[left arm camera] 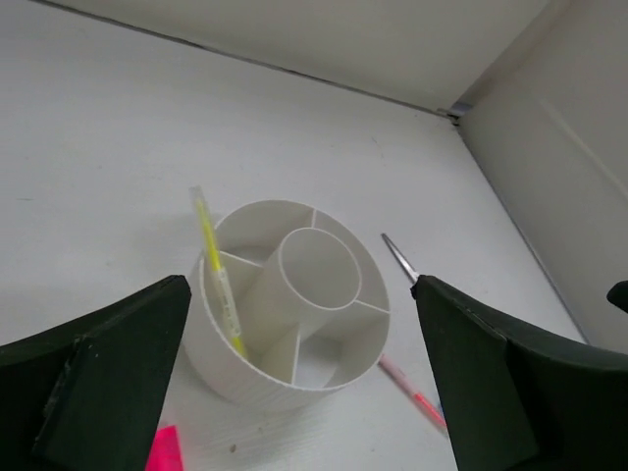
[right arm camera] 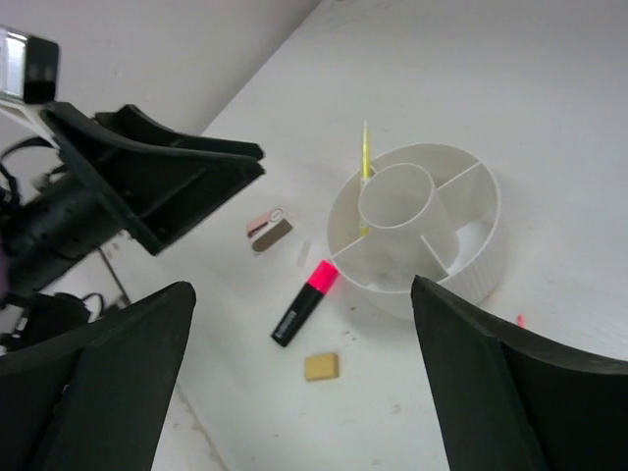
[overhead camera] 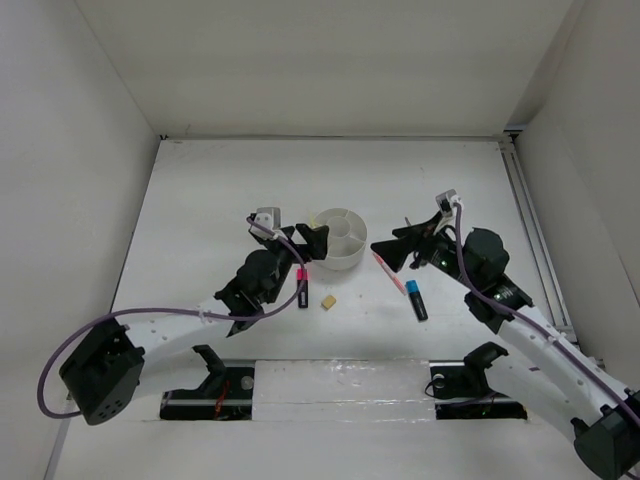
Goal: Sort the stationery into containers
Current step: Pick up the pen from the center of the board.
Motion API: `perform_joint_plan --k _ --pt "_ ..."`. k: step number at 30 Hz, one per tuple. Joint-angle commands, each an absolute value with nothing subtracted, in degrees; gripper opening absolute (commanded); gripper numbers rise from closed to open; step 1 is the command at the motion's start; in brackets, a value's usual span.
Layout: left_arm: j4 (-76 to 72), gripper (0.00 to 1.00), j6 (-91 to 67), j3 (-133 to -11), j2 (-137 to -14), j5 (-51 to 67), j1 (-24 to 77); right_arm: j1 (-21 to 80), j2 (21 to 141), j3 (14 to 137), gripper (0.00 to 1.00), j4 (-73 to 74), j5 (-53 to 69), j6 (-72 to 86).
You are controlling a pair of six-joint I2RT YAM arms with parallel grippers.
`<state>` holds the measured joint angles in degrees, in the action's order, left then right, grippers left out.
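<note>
The black left gripper (left arm camera: 302, 289) is spread wide with nothing in it, right beside the round white plastic organizer (left arm camera: 245, 378). A thin yellow pen (left arm camera: 218, 280) leans in one side pocket, so it looks sorted. The right gripper (right arm camera: 304, 289) is wide and empty too, near the red pen and the blue-capped black marker (right arm camera: 304, 304).

The left arm (overhead camera: 170, 330) and right arm (overhead camera: 550, 340) are reaching inward, left fingers (left arm camera: 108, 383) and right fingers (right arm camera: 98, 392) standing wide apart, empty.

Yellow pen (left arm camera: 218, 280) leans in a wedge of the white organizer (left arm camera: 257, 389); pink-capped marker (right arm camera: 304, 304), tan eraser (right arm camera: 321, 367) lie nearby.
</note>
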<state>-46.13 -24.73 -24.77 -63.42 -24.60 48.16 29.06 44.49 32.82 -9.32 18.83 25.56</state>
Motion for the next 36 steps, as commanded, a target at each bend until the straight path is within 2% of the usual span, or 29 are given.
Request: perform_joint_plan --k 1,3,8,14,16,19,26,32,36 --pt "-37.7 1.0 -26.4 -27.2 -58.9 -28.8 48.3 27.6 45.2 32.5 1.0 -9.9 17.2 22.9" --pt "-32.6 1.0 -28.8 -29.4 -56.8 -31.9 48.3 26.7 45.7 33.0 1.0 -7.3 16.5 21.6" --pt "-7.6 1.0 -38.7 -37.0 -56.2 -40.3 48.3 23.1 49.4 33.0 0.98 -3.8 18.2 18.1" --pt "6.1 1.0 -48.5 -40.3 -55.4 -42.6 47.5 21.3 54.0 31.3 0.94 -2.5 18.4 16.3" --pt "7.9 1.0 -49.4 -40.3 -54.6 -38.8 45.3 21.3 55.1 31.3 0.89 -0.6 16.2 15.7" --pt "10.8 1.0 -49.9 -41.1 -54.6 -38.8 45.3 21.3 57.5 31.3 0.89 0.6 14.0 16.3" --pt "13.0 1.0 -47.8 -43.7 -54.1 -36.0 45.3 23.0 71.3 38.1 0.79 8.9 8.6 15.1" --pt "12.1 1.0 -45.5 -44.5 -53.5 -30.7 45.3 28.9 73.9 42.9 0.79 17.4 -2.8 14.6" --pt "10.3 1.0 -44.9 -43.0 -52.4 -29.4 45.3 31.5 75.0 44.0 0.73 18.0 -3.6 13.3"
